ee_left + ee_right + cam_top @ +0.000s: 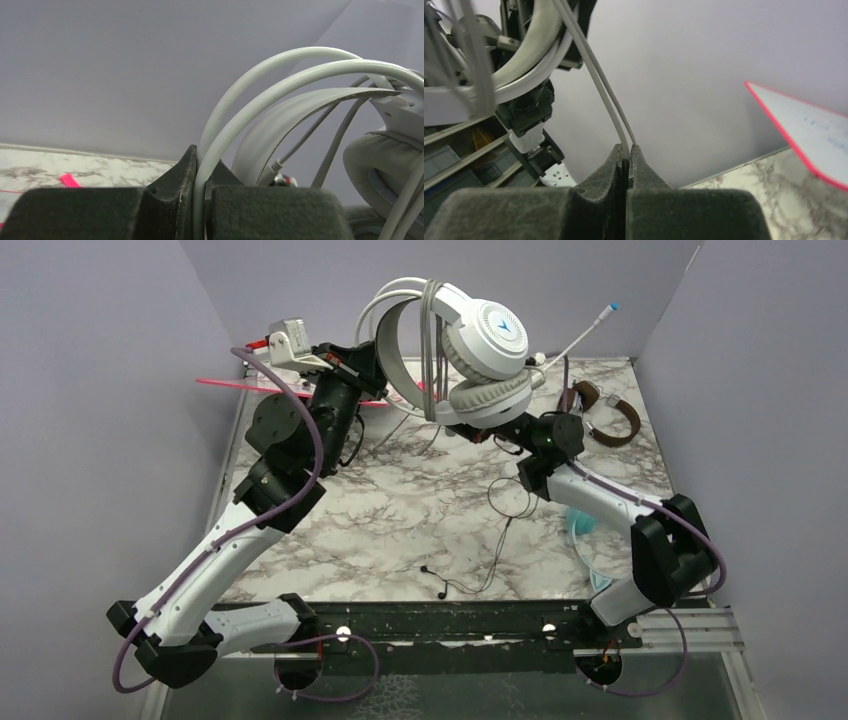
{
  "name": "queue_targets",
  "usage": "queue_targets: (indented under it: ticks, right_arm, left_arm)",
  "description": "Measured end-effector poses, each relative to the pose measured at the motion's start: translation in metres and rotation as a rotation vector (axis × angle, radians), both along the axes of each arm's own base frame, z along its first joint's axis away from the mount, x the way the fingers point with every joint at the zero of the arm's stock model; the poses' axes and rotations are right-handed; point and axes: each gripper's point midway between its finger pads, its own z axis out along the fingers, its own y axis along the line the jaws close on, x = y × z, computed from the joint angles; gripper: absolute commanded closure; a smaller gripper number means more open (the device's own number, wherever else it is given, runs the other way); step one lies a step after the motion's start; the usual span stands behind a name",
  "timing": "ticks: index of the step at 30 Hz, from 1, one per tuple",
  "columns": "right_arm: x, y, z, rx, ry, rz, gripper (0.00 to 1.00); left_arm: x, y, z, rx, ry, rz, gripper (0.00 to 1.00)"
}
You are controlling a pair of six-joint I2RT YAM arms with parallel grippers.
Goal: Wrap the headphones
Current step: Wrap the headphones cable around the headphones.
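White headphones point(490, 340) aloft, cord point(607, 97) in right hand point(626, 148)

The top external view looks down from above and behind the arm bases point(297, 660) at the frame's bottom edge, taking in the whole marble worktop point(400, 530). The left wrist view sits just behind the left fingers point(172, 192), the right wrist view just behind the right fingers point(616, 172), both facing almost level toward the grey walls point(100, 390) at very close range. All three share the white-grey headphones point(480, 350).
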Motion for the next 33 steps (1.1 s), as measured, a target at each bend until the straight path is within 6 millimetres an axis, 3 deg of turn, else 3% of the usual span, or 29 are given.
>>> queue_targets:
  ticks: [7,11,15,33]
  right_arm:
    - [-0.034,0.004,-0.011,-0.032,0.094,-0.003,0.99]
    - [-0.031,0.008,-0.016,-0.048,0.123,-0.036,0.99]
    - [-0.021,0.01,-0.028,-0.089,0.159,-0.105,0.94]
    - [-0.034,-0.006,-0.032,-0.168,0.195,-0.24,0.91]
  left_arm:
    - [0.047,0.004,-0.023,0.061,0.026,0.216,1.0]
    - [0.061,0.003,-0.031,0.084,0.031,0.271,1.0]
    - [0.063,0.007,-0.033,0.111,0.027,0.309,1.0]
    - [0.06,0.011,-0.03,0.198,-0.022,0.348,1.0]
